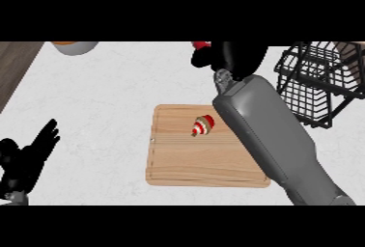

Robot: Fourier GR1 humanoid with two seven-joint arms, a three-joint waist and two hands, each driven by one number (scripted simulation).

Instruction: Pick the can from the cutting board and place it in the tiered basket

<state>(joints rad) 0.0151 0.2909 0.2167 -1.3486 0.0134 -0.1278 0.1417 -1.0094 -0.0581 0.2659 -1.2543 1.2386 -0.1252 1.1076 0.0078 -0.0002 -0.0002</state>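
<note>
A small can (202, 126) with red, white and tan bands lies tilted on the wooden cutting board (185, 164), in the board's far half. My right forearm crosses above the board's right side. My right hand (231, 58) is beyond the board's far edge, left of the black wire tiered basket (314, 84). A small red thing (202, 45) shows at the hand's upper left edge; whether the hand holds it is hidden. My left hand (28, 159) rests open at the lower left, apart from the board.
A pale bowl with an orange inside (73, 47) sits at the far left edge of the white counter. A dark wooden strip (13, 72) runs along the left side. A brown object (349, 58) stands behind the basket.
</note>
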